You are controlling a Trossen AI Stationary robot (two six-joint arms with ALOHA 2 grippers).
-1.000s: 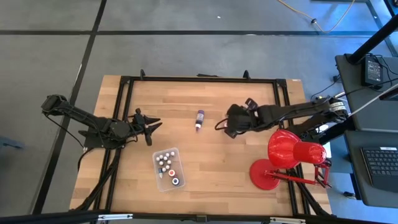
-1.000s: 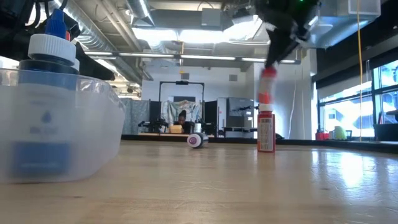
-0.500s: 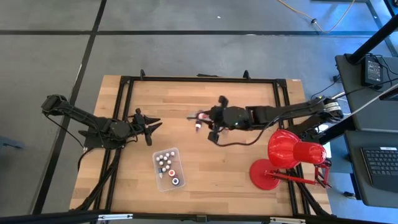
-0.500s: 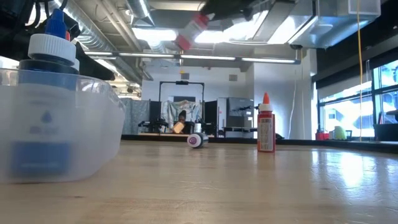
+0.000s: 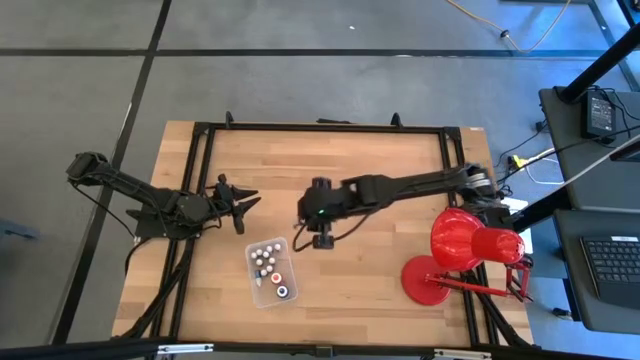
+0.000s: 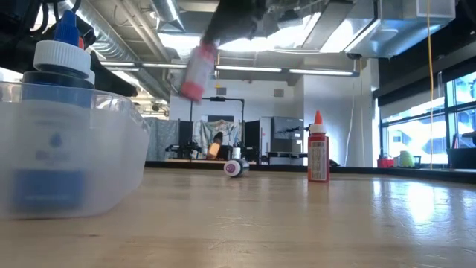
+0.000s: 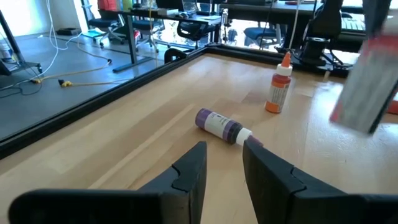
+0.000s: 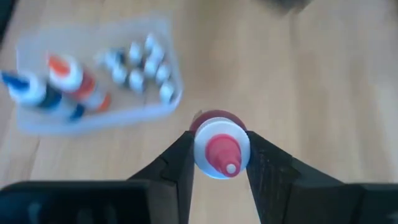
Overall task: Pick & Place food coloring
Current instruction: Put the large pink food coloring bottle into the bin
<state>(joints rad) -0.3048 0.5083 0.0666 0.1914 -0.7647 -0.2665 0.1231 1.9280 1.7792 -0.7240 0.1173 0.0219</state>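
Right gripper (image 8: pixel 219 163), clamped on red-capped bottle (image 8: pixel 219 149), carries it mid-air; next: lower onto bare table, short of tray (image 5: pixel 285 262) at 7 o'clock

Right gripper (image 8: pixel 217 163) mid-table, jaws clamped; left gripper (image 5: pixel 245 201) idle at left, narrowly parted.

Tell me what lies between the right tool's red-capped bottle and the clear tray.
Nothing but bare wood. In the right wrist view the right tool, shut on the red-capped bottle, hangs above the table, with an open strip of tabletop before the clear tray.
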